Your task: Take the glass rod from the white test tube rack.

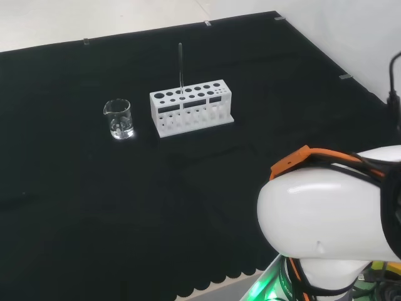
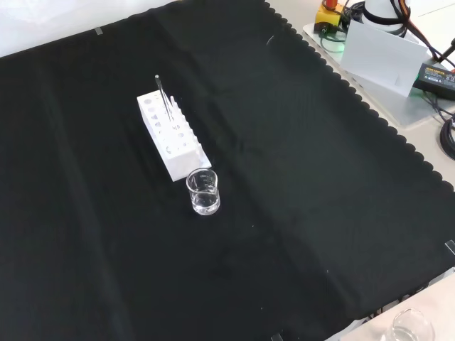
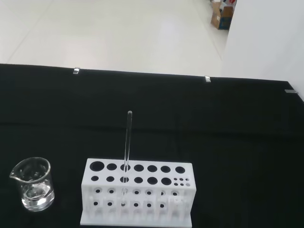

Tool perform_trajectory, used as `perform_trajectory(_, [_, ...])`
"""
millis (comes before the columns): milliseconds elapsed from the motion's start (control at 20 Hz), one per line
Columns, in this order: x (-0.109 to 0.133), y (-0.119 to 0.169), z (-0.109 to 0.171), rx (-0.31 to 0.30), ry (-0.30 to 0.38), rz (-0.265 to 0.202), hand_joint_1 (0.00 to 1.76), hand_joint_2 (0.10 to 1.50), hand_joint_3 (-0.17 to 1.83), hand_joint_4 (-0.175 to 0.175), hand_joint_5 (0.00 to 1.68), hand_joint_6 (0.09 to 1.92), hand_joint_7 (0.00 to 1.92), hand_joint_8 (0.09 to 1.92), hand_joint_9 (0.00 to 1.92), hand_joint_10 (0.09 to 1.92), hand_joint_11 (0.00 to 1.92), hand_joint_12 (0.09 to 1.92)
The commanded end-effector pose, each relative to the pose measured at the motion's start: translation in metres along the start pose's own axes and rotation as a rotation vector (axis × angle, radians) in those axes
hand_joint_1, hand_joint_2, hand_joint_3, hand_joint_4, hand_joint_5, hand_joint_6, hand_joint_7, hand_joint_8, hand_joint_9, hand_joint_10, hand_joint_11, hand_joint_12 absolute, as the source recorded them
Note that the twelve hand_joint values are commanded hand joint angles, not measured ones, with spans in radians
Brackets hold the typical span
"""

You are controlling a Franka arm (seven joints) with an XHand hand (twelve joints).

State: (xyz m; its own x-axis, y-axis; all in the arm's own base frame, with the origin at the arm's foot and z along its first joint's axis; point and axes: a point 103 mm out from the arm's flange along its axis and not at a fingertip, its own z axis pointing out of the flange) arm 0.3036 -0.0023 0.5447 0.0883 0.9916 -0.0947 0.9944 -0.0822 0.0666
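A: What's the biggest thing there?
B: The black cloth-covered bench (image 1: pixel 94 219), then the arm's white link (image 1: pixel 326 213) at the head view's right.
A: And the rod?
B: The thin clear glass rod (image 3: pixel 126 152) stands upright in the white plastic test tube rack (image 3: pixel 137 194). A small clear glass beaker (image 1: pixel 118 118) sits just beside the rack, apart from it.
A: The hand?
B: Cannot tell its state.

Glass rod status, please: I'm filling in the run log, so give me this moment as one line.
glass rod: upright in white rack | beaker: beside rack, apart | rod not yet taken
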Motion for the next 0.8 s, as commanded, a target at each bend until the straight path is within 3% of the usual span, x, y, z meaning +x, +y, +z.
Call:
perform_trajectory(50, [0.005,0.055,0.019,0.009,-0.024,-0.026,0.50,1.17,-0.17,-0.091,0.47,0.12,0.28,0.79,0.22,0.84,0.00,1.22])
perform_trajectory(800, [0.033,0.133,0.084,0.089,-0.011,-0.095,0.50,1.17,-0.17,-0.085,0.45,0.15,0.28,0.74,0.25,0.81,0.00,1.20])
